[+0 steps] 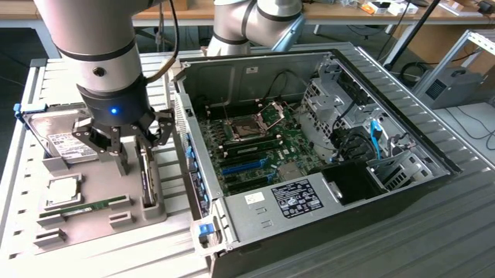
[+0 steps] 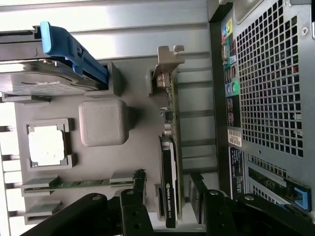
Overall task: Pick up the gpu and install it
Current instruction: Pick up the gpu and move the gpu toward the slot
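The gpu [image 1: 147, 182] stands on edge in a slot of the grey holder tray [image 1: 97, 227], next to the open computer case [image 1: 309, 145]. It is a thin dark card. The wrist view shows the gpu [image 2: 170, 182] edge-on, with its silvery bracket [image 2: 166, 69] at the far end. My gripper [image 1: 135, 152] hangs over the card's near end, open. In the wrist view the gripper [image 2: 167, 175] has one black finger on each side of the card, with gaps to both faces. It holds nothing.
The tray also carries a silver hard drive [image 1: 66, 143] in a blue-clipped caddy [image 2: 74, 49], a processor chip [image 1: 64, 191] and a green memory stick [image 1: 85, 207]. A grey block [image 2: 103, 123] rises beside the gpu. Inside the case the motherboard's blue slot [image 1: 247, 168] lies exposed.
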`<state>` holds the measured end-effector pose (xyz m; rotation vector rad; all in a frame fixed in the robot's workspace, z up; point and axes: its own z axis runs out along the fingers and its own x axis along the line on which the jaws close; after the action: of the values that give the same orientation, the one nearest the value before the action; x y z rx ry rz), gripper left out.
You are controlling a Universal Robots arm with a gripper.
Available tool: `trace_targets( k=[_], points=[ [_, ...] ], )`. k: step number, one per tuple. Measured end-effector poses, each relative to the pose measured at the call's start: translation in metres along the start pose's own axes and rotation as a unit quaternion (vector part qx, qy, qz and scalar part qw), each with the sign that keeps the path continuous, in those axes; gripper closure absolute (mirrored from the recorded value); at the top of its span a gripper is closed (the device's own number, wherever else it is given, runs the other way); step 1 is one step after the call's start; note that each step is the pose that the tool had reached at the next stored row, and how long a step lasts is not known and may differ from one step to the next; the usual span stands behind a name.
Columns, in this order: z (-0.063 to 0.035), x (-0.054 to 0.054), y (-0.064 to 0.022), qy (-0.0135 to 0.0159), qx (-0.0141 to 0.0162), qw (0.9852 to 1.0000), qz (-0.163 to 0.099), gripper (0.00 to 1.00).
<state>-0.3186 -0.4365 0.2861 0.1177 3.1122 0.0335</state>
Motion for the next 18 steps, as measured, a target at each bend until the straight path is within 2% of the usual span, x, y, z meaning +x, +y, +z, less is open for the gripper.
trace_targets(
  k=[11, 18],
  points=[
    [0.0082, -0.002, 0.0, 0.0, 0.0, 1.0, 0.0, 0.52],
    [0.0225, -0.003, 0.0, 0.0, 0.0, 1.0, 0.0, 0.52]
  ],
)
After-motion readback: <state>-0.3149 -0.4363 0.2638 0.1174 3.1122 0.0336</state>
